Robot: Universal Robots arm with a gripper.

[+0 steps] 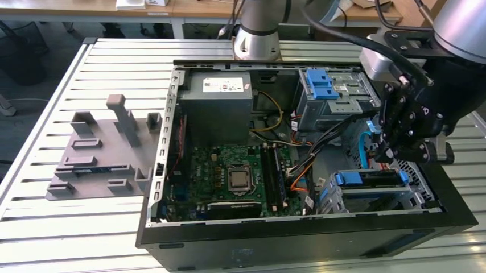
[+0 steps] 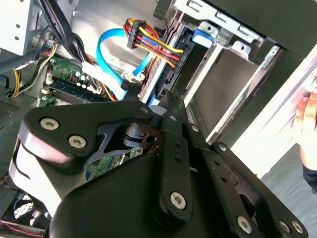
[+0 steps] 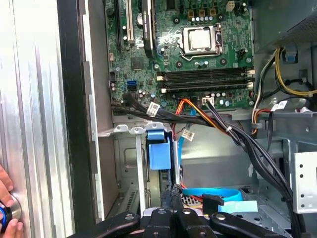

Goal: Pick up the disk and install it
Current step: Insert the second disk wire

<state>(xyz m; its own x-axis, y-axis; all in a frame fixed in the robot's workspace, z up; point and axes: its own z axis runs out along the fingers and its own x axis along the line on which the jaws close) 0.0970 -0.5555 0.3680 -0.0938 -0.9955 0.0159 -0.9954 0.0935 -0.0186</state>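
Gripper (image 1: 391, 151) at the drive bay (image 2: 233, 69) of the open case (image 1: 304, 230), fingers drawn together
In both wrist views the fingertips (image 2: 167, 101) sit closed just short of what appears to be the disk (image 2: 172, 67), which stands on edge in the bay with a blue rail (image 3: 159, 148) alongside; whether they touch it cannot be told. To seat it well, press squarely along the rails, keep the blue cable (image 2: 106, 54) and coloured wires (image 2: 148, 39) clear, and stop at firm resistance
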